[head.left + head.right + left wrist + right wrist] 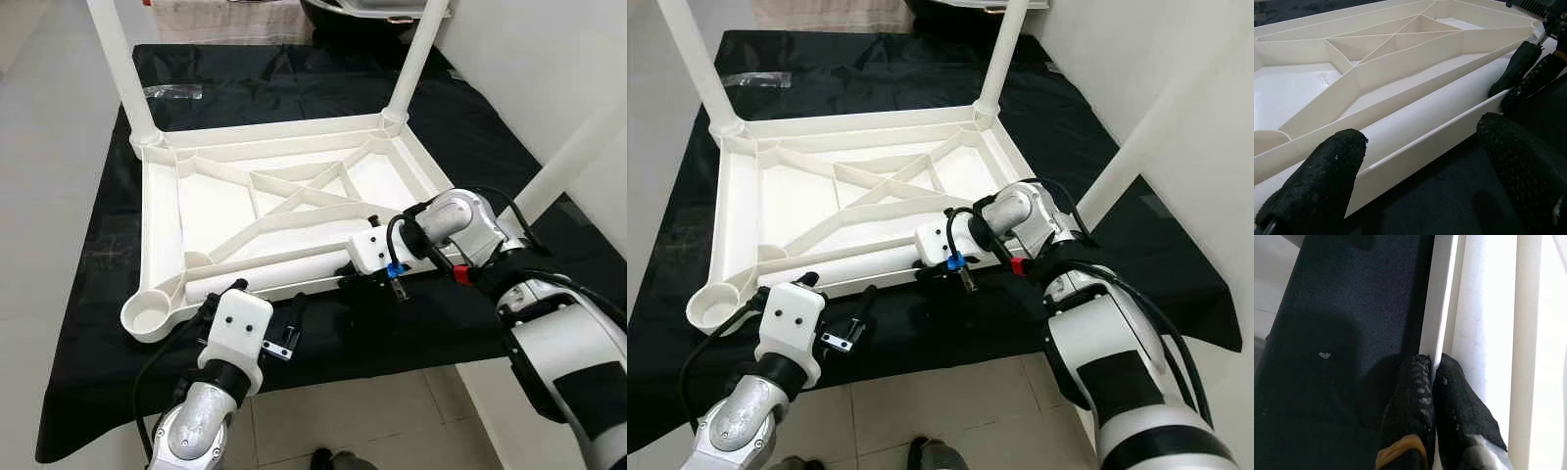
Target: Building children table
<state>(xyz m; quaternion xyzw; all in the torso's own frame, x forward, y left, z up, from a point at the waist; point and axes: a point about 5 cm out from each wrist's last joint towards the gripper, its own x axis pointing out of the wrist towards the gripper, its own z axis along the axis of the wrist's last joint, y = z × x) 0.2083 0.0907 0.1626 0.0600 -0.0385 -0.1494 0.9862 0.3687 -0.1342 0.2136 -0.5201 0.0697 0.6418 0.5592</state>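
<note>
Overall light: bright, even, soft; no hard-edged shadows in the head views.
Glare: the white tabletop point(294, 211) read near blown out; a sheen lay on its panel in the left wrist view.
Dark areas: the black cloth point(294, 93) lost most fold detail.
Shadows: a soft dark patch sat on the cloth in the right wrist view.
Focus: head views were sharp; the left gripper's fingers point(1312, 181) were blurred close up.
Distortion: table legs point(691, 64) splayed outward toward the frame corners.

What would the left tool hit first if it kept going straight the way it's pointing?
Most likely the near rim of the upside-down white table top. The left tool is open, one finger inside that rim and one outside; depth is unclear.
</note>
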